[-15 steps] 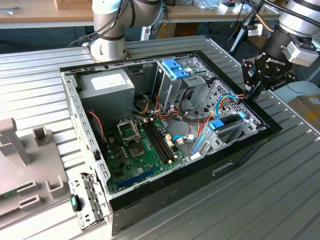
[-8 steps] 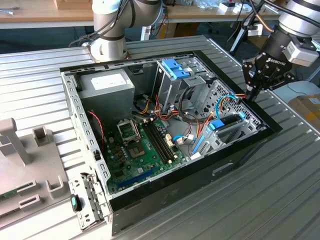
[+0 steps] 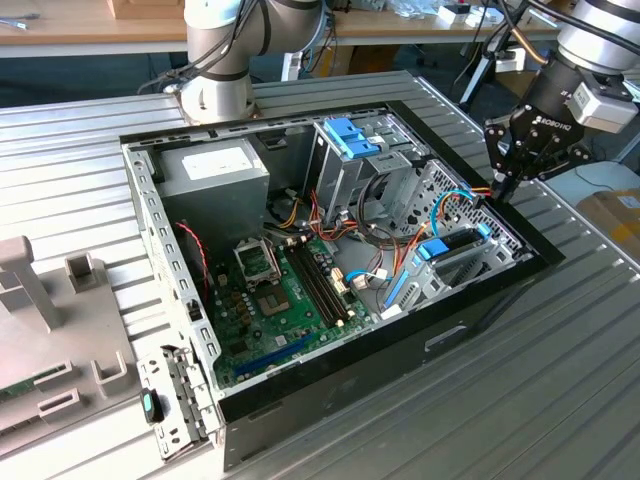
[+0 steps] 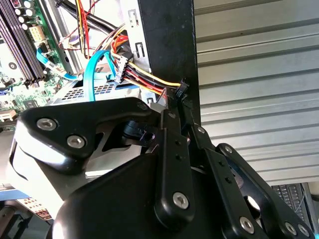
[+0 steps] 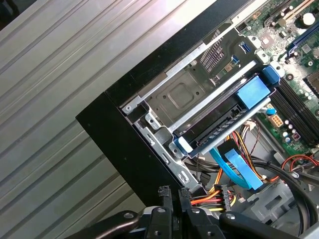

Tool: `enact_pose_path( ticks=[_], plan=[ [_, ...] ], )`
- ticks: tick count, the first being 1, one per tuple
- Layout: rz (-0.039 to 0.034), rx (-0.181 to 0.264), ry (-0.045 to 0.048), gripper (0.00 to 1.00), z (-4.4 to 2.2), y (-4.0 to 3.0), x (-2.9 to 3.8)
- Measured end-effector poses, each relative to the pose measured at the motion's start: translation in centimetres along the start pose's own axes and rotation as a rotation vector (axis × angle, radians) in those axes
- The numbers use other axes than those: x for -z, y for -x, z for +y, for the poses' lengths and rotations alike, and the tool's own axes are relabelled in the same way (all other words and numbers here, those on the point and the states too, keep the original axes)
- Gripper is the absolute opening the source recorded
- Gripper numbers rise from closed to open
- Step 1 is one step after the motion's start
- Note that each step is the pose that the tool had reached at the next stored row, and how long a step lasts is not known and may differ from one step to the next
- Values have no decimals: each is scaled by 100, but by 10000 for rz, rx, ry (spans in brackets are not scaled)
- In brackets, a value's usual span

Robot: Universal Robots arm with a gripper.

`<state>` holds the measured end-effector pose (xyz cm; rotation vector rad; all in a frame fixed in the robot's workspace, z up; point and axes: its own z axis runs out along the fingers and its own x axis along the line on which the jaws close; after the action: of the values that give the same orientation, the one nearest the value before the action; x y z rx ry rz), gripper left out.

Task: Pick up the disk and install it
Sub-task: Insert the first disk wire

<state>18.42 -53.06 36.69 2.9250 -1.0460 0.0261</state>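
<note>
Your gripper point(image 4: 174, 105) is pinched closed at the case wall point(image 4: 169, 45), tips by the power connector point(image 4: 181, 89). The disk point(image 5: 224, 124), blue carrier and all, sits in the drive cage point(image 5: 184, 94) just beside.

Disk point(image 5: 224, 128) in blue carrier lying in silver bay point(image 5: 184, 94), fingers point(image 5: 165, 206) drawn together beside power cable point(image 5: 207, 199), black case edge point(image 5: 119, 139)

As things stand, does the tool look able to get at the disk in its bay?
Probably yes. The tool hangs at the case rim right beside the bay, and the disk lies uncovered from above. The coloured wires and the blue cable sit between them.
</note>
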Motion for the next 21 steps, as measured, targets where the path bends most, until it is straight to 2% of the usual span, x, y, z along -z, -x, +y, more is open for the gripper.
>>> enact_pose_path(
  ticks=[1,2,6,11,17,21],
  plan=[
    [4,0,3,17,2,-2,57],
    [5,0,3,17,2,-2,83],
    [15,0,-4,17,6,-1,133],
    [25,-3,-11,17,13,6,138],
    [88,-11,-63,17,134,134,138],
    [87,-98,-62,17,163,169,138]
  ],
)
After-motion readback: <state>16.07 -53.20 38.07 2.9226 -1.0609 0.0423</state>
